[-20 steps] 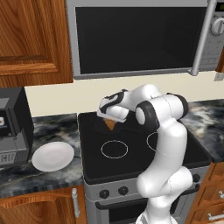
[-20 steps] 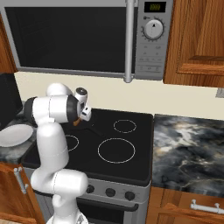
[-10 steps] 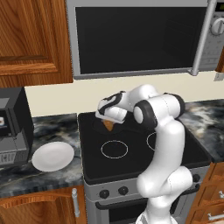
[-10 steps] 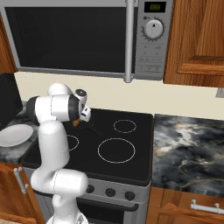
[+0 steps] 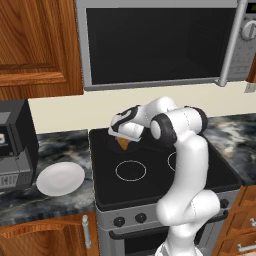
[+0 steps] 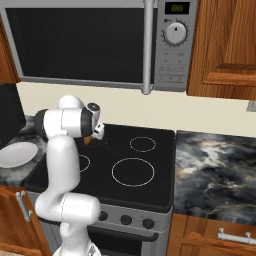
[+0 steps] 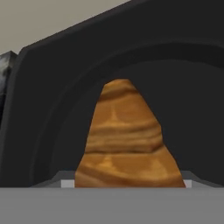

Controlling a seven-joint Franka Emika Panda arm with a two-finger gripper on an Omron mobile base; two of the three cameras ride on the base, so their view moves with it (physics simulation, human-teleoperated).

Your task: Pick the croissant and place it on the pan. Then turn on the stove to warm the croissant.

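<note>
I've got the tool (image 5: 123, 140) hanging over the back-left part of the stove (image 5: 150, 172), w/ the croissant (image 5: 123, 143) pinched between its fingers, jaws part-way apart and closed on the pastry. Croissant's long axis runs straight along the tool, tip pointing away from the hand and down toward the pan (image 7: 57, 109). From the hand cam the croissant (image 7: 127, 140) sits dead centre, and the pan's dark rim curves around and behind it, so the pastry is inside the rim's outline, not off to a side. Right cam: a bit of brown peeks out by the wrist (image 6: 88, 140), pan handle (image 6: 107, 148) running off toward the front-right ring of the stove.

What the next move turns on, imo: the pan lies right under and ahead of the croissant tip. Can't tell if the tip is touching the pan floor or just above it. White plate (image 5: 60, 178) sits on the tabletop left of the stove, bare. Knobs (image 5: 130, 219) on the stove front untouched, I reckon.
</note>
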